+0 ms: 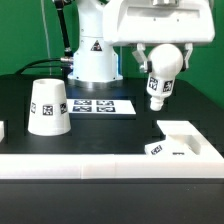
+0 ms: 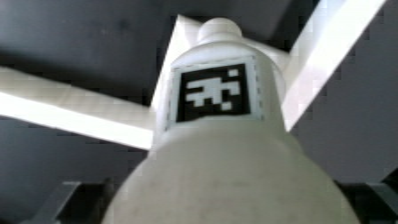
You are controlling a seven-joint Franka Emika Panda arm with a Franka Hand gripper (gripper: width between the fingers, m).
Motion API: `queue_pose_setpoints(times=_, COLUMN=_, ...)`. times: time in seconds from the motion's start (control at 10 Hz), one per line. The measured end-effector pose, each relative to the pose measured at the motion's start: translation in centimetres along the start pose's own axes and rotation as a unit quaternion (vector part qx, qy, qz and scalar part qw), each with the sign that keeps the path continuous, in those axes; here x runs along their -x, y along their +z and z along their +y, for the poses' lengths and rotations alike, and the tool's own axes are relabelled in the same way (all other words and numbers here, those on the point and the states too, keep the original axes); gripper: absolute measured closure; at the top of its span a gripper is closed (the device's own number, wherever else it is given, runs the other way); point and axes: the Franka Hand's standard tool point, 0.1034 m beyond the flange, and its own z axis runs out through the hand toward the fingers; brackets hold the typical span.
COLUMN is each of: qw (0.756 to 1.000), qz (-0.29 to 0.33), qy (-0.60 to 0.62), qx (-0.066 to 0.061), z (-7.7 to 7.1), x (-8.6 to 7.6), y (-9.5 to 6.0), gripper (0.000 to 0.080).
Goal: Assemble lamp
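Note:
My gripper (image 1: 163, 62) is shut on the white bulb (image 1: 160, 84), which hangs tilted in the air with its narrow end down, above and to the exterior view's left of the flat square base (image 1: 185, 142). The base lies at the exterior view's right by the white front rail. In the wrist view the bulb (image 2: 217, 140) fills the middle, its tag facing the camera, with dark fingers (image 2: 57, 203) at both sides. The cone shade (image 1: 48, 107) stands on the black table at the exterior view's left, apart from the gripper.
The marker board (image 1: 103, 105) lies flat behind the middle of the table. The white robot pedestal (image 1: 92, 55) stands at the back. A white rail (image 1: 100, 162) runs along the table's front edge.

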Motion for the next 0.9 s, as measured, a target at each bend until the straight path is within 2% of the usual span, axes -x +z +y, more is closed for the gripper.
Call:
queue_pose_setpoints(times=0.3, qw=1.0, qz=0.01, qy=0.009, qx=-0.001, z=0.3, x=-2.5, y=-0.6, gripper=0.0223)
queue_pose_setpoints(times=0.7, qw=1.0, qz=0.006, qy=0.008, qx=-0.002, z=0.2, x=-2.1, y=-0.3, gripper=0.0223)
queue_pose_setpoints(times=0.9, qw=1.0, qz=0.015, qy=0.005, qx=-0.006, z=-0.2, x=-4.1, y=0.0, gripper=0.0223)
